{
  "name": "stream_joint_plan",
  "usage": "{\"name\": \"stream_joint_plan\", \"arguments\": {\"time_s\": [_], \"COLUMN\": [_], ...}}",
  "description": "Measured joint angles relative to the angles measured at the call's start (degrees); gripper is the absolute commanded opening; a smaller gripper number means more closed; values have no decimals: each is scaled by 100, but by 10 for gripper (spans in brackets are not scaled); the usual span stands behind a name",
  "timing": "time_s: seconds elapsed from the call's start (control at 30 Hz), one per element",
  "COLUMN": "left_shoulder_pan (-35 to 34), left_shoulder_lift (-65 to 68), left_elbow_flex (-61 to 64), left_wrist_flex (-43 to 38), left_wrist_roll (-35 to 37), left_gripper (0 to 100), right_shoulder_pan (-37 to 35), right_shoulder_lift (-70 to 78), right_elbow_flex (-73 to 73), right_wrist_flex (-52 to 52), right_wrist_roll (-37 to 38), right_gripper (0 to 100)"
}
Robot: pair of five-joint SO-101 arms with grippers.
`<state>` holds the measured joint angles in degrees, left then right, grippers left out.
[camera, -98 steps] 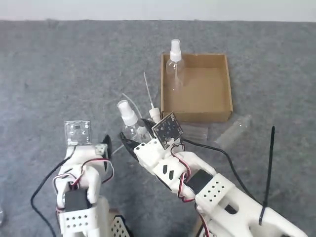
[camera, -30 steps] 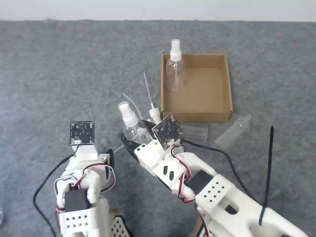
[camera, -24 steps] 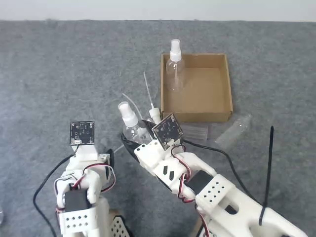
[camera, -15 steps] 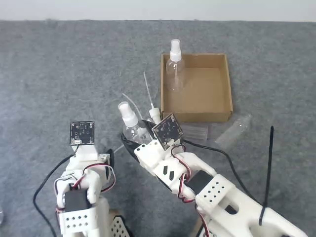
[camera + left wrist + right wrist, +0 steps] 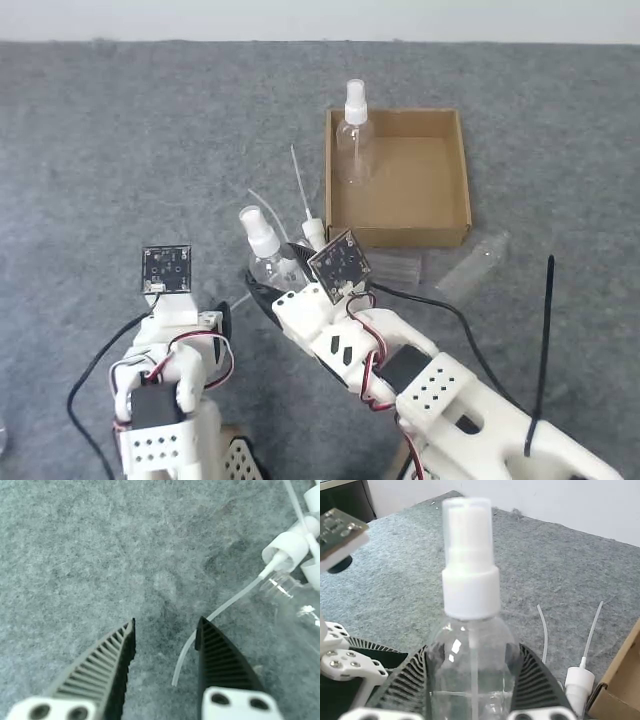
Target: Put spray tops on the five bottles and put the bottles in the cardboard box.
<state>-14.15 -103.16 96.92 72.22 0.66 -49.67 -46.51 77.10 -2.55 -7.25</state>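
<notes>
Beside cardboard box (image 5: 420, 190): right fingers (image 5: 406, 684) pinching capped bottle (image 5: 470, 645); left fingers (image 5: 107, 661) spread above carpet (image 5: 75, 555).

The surface (image 5: 120, 130) is grey felt-like cloth, matt and fuzzy. The box (image 5: 397, 236) is plain brown cardboard, matt. The bottle (image 5: 470, 680) in the right pincer (image 5: 472, 652) is clear glossy plastic, with a smooth white plastic spray top (image 5: 470, 587). The left pincer (image 5: 167, 621) has matt black plastic fingers (image 5: 107, 665) with ribbed inner faces. A loose tube (image 5: 225, 605) is thin translucent plastic. The arm shells (image 5: 440, 395) are smooth white plastic.
</notes>
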Motion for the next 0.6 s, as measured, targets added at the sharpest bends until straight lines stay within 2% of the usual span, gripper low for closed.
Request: {"name": "stream_joint_plan", "arguments": {"time_s": [0.6], "left_shoulder_pan": [0], "left_shoulder_lift": [0], "left_elbow_flex": [0], "left_wrist_flex": [-105], "left_wrist_roll": [-35], "left_gripper": [179], "right_shoulder_pan": [0], "right_shoulder_lift": [0], "right_elbow_flex": [0], "right_wrist_flex": [0], "right_wrist_roll": [0], "right_gripper": [6]}}
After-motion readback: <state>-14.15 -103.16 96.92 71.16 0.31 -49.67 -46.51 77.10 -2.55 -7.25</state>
